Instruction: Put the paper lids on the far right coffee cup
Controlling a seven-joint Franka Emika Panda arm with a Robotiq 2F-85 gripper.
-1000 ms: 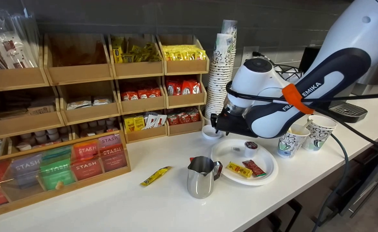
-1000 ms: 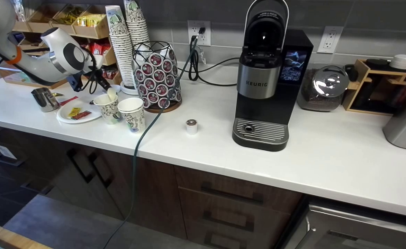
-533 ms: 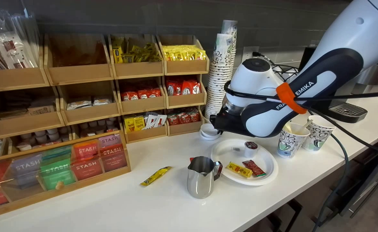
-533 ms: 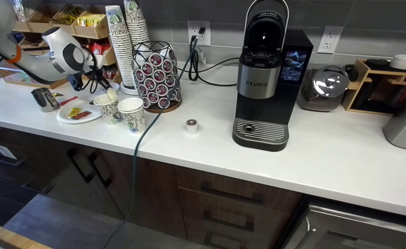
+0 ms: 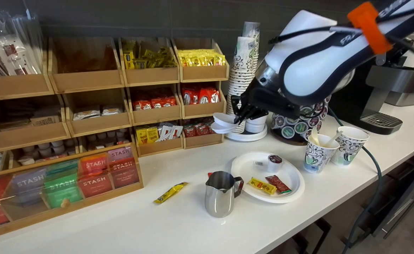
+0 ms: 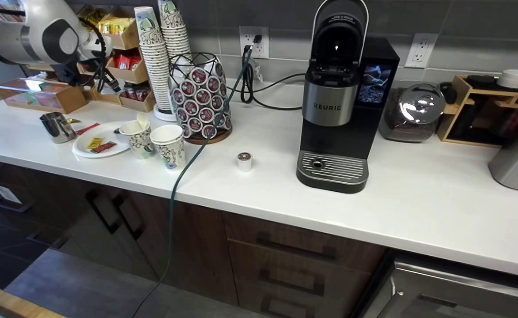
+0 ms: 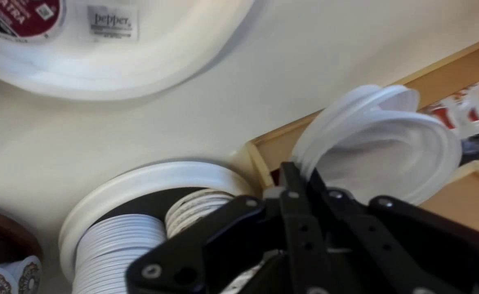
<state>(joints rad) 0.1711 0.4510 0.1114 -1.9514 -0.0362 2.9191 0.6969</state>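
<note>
The paper lids point(image 5: 224, 122) are flat, round and white. My gripper point(image 5: 238, 119) is shut on their rims and holds them above the counter in front of the lower bins. In the wrist view the lids point(image 7: 386, 159) hang tilted and fanned apart from the fingertips point(image 7: 303, 175). The far right coffee cup point(image 5: 349, 150) is a white patterned paper cup with an open mouth, upright at the counter's front; it also shows in an exterior view point(image 6: 171, 152). My gripper is well behind and left of it. In an exterior view the gripper point(image 6: 112, 87) hides most of the lids.
A similar cup point(image 5: 319, 155) with stirrers stands left of the far right cup. A white plate point(image 5: 295, 190) with packets and a pod, and a steel pitcher point(image 5: 218, 201), stand in front. Tall cup stacks point(image 5: 240, 84) and a pod rack point(image 6: 201, 101) stand behind.
The lids lay on the counter behind the plate with the gripper at their rim. They are now lifted and tilted in the gripper. The arm has risen.
</note>
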